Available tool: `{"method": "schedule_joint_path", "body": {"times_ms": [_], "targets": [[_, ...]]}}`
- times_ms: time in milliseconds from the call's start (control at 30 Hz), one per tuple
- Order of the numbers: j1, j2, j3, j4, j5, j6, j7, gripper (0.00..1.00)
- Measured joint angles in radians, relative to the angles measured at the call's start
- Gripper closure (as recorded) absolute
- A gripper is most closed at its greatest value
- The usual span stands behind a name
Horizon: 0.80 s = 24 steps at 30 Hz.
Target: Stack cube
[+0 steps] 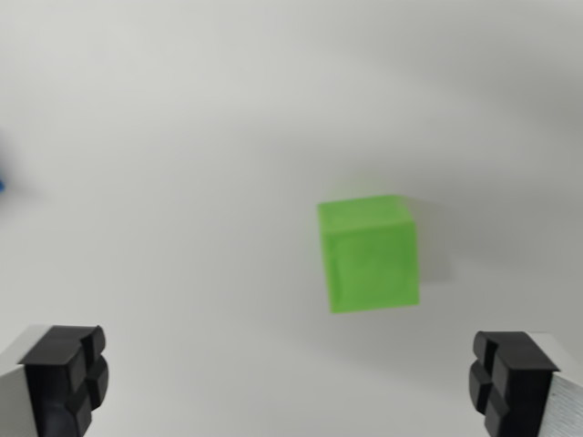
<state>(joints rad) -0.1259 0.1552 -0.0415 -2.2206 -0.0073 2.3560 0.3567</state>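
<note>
We see the hand [291, 387] with its fingers [68, 373] spread wide apart, holding nothing; the green cube [369, 255] rests on the white surface [182, 182] beyond them.

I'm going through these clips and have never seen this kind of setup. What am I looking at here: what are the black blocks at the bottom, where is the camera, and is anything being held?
The camera sits on the robot arm's wrist, looking down at a plain white surface. The two black blocks in the bottom corners are the pads of the gripper, spread wide apart and holding nothing. A green cube rests on the surface between and beyond them, untouched. A sliver of something blue shows at the wrist view's left edge; too little is visible to identify it.
</note>
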Motion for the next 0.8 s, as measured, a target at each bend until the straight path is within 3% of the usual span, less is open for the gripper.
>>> {"method": "schedule_joint_path", "body": {"times_ms": [633,800], "targets": [[-0.093,0.064,-0.014,-0.082,0.022,0.159,-0.29,0.0],[-0.101,0.1,-0.013,-0.086,0.026,0.203,-0.307,0.0]]}}
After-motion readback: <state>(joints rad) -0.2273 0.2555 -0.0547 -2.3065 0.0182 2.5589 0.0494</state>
